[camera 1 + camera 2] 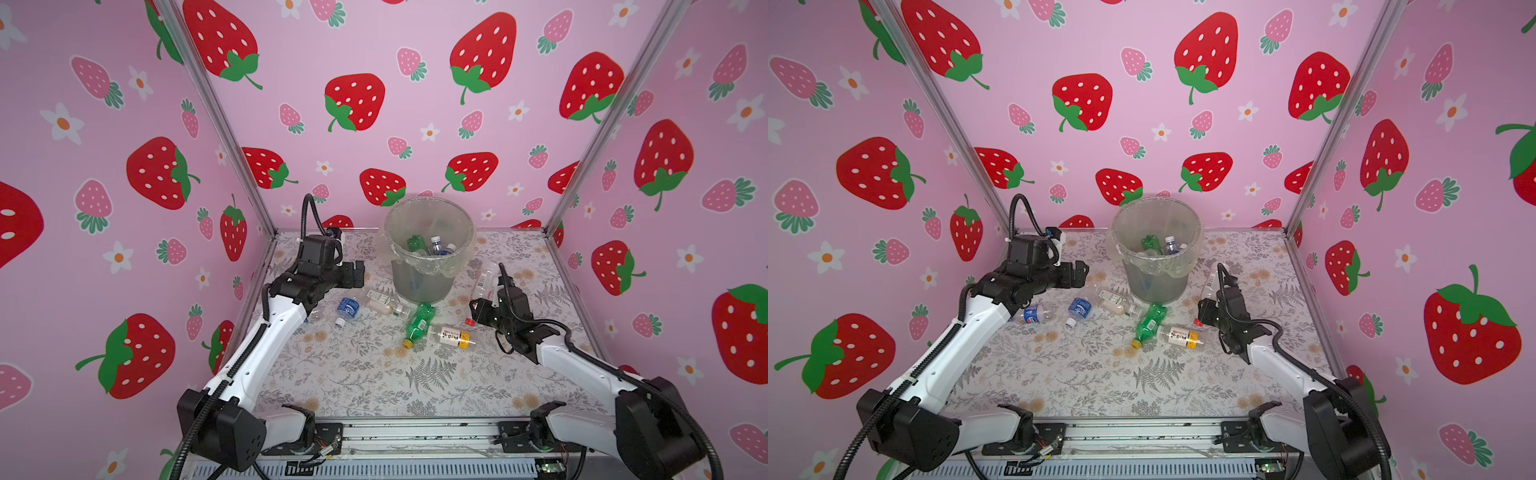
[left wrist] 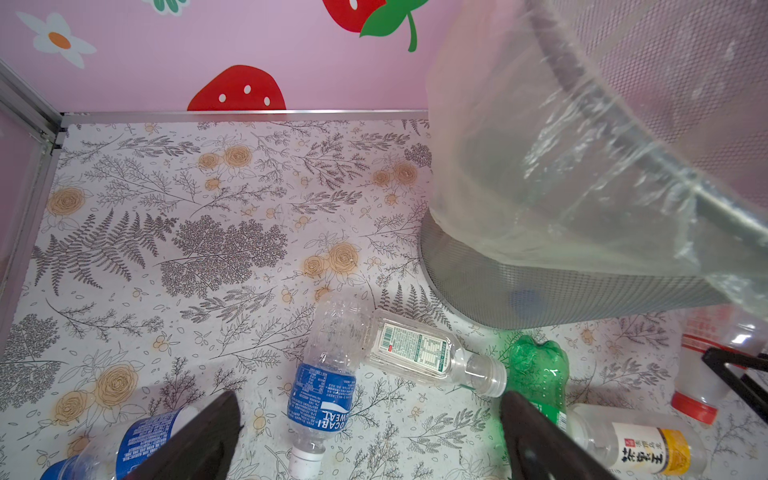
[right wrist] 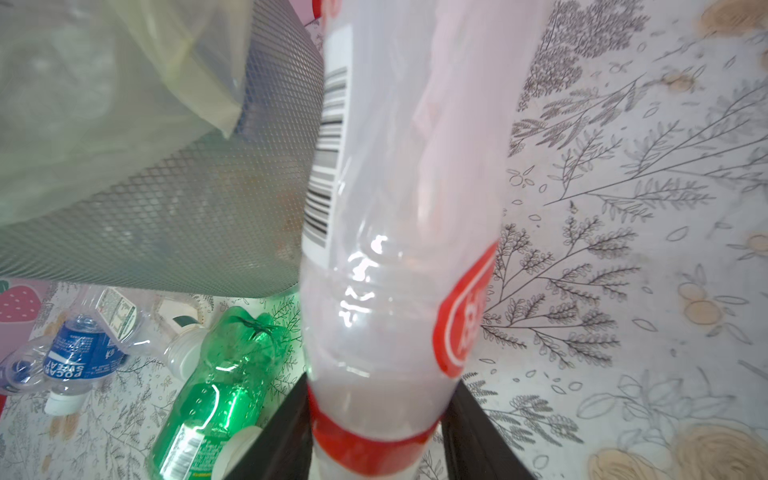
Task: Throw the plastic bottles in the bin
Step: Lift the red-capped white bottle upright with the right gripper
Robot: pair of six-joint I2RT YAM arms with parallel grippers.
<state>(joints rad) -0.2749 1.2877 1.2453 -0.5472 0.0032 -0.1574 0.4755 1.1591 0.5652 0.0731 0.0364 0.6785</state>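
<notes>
Bin: binned bottles are lying inside; about five loose bottles are lying before it. Right gripper is clamping a whitish bottle beside it; left gripper is hanging wide, empty.

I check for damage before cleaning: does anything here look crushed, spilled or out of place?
The Pocari Sweat bottle and the green bottle look intact; both lie on the table near the upright bin. No spill shows.

Left tool spread wide, right tool clamped tight
</notes>
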